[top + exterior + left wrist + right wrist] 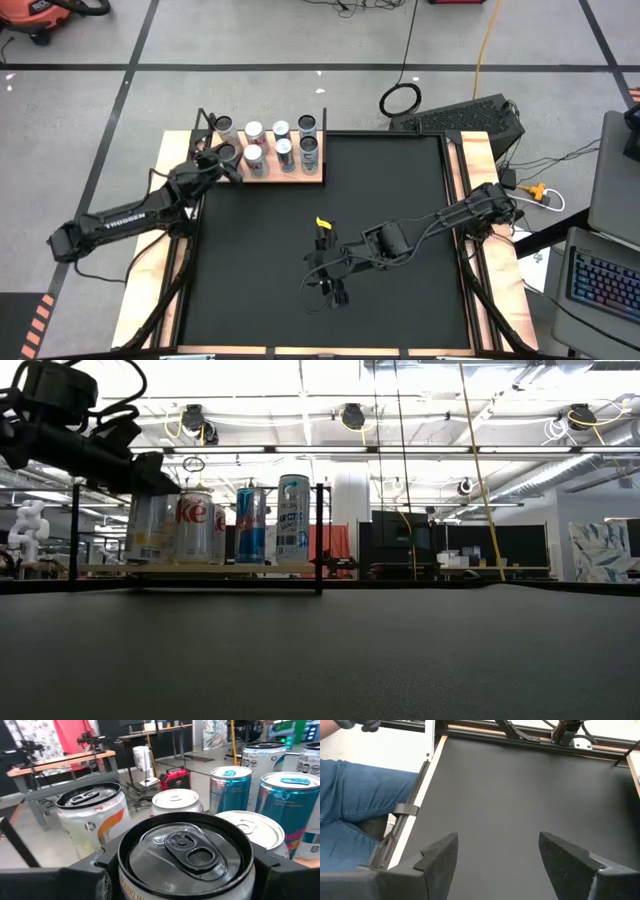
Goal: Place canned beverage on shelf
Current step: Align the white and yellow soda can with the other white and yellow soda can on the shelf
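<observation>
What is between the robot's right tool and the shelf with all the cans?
Only bare black mat. The high view shows nothing lying between the right tool and the shelf.

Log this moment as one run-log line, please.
left gripper: closed around can at shelf | right gripper: open, empty, over mat | shelf: several other cans standing

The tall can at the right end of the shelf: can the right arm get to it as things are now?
Probably yes. The right gripper hangs open and empty over the black mat, and nothing stands between it and that tall can on the shelf.
</observation>
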